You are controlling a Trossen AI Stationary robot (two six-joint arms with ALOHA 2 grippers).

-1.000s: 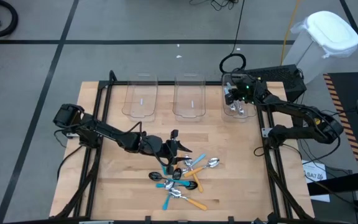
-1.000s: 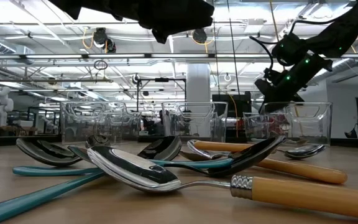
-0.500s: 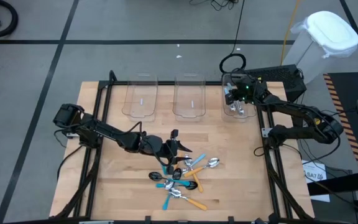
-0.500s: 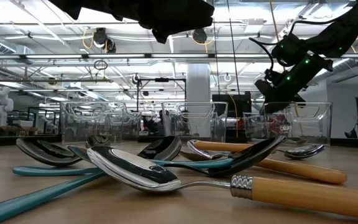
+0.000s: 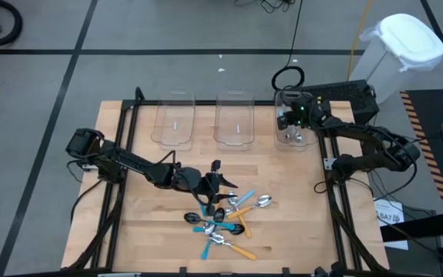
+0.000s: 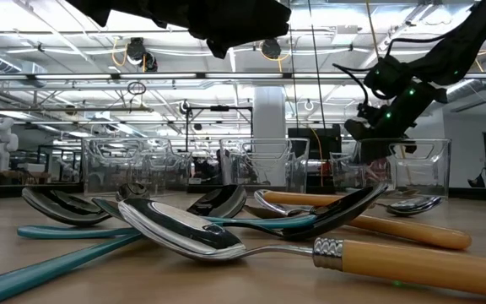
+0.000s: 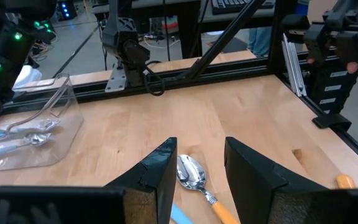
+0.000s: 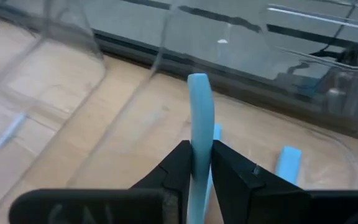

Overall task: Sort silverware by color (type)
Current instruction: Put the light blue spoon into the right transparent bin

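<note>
— Right gripper (image 8: 194,165), what do you see on it?

— From my station I see its two fingers closed tight on a light-blue spoon handle (image 8: 199,118). The gripper hangs over the rightmost clear bin (image 5: 292,132), at the far side of the table (image 5: 306,200). The bowl of this spoon is hidden below the fingers, so I cannot tell its colour.

— And the left gripper (image 7: 195,163)?

— It is open, with a moderate gap, and it holds nothing. It hovers high above the pile of spoons (image 5: 228,219) near the middle of the table. Between its fingers, lower down, I see a shiny silver bowl on an orange handle (image 7: 195,177); they do not touch it.

— How many things do you count?

— Three clear bins in a row at the far edge: the left bin (image 5: 173,119), the middle bin (image 5: 234,119) and the rightmost one. In the rightmost bin lie at least two light-blue handles; their exact number is hard to read through the plastic. In the pile I count about nine or ten spoons, teal, orange and light-blue, but they cross over each other, so the number is not sure. The left arm also covers part of the pile in the high view.
</note>
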